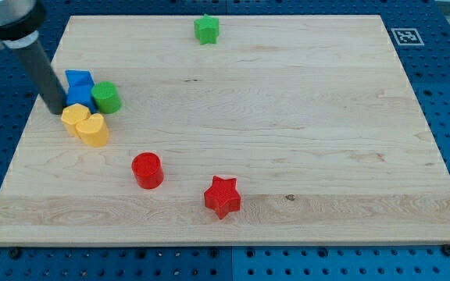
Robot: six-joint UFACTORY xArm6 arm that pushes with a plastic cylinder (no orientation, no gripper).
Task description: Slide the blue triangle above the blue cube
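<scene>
1. No gripper or fingers on this rig; the tip (55, 110) sits just left of the blue cube (79, 97).
2. Blue triangle (78, 79) already touches the cube's top side.
3. Looks near-final: only a slight trim needed, avoiding the yellow blocks (85, 125) and green cylinder (105, 97).
</scene>
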